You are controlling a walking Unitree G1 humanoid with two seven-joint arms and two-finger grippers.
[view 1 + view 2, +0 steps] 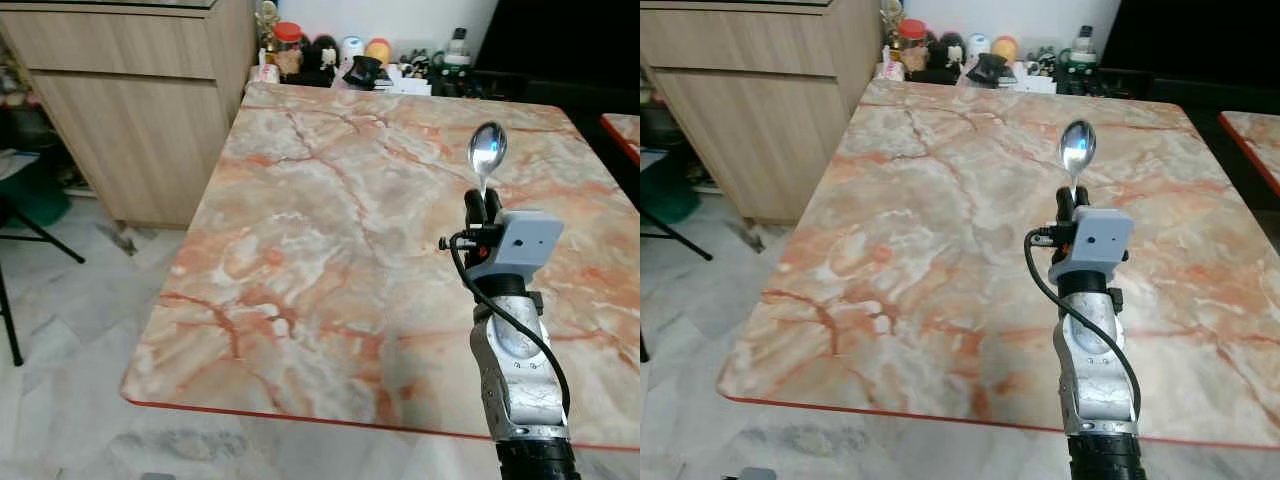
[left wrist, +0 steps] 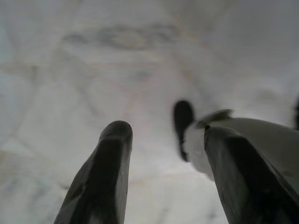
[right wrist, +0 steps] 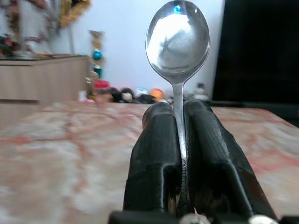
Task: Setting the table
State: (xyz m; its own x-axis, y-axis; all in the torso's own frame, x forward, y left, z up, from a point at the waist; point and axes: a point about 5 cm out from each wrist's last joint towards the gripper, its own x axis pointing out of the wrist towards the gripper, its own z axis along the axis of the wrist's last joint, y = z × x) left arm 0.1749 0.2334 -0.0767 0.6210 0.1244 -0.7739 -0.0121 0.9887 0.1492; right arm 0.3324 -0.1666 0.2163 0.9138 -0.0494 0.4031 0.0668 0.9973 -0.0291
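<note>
While right gripper (image 3: 180, 135) pinches spoon (image 3: 177, 39), above table (image 1: 330, 230)

Glossy metal spoon (image 3: 177, 39), polished marble-look table (image 1: 330, 250)

Square marble-patterned bench (image 1: 330, 250) veined orange, pink and white with a red edge, shiny silver metal spoon (image 1: 487, 152) above it, black-fingered right hand (image 1: 482, 208), pale wood-grain cabinet (image 1: 140, 110) beside the bench

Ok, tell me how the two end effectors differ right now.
The right end effector is shut on the spoon, bowl up; the left end effector is open and holds nothing. The right is raised over the marble table; the left hangs above pale floor. Both have two long black fingers.
</note>
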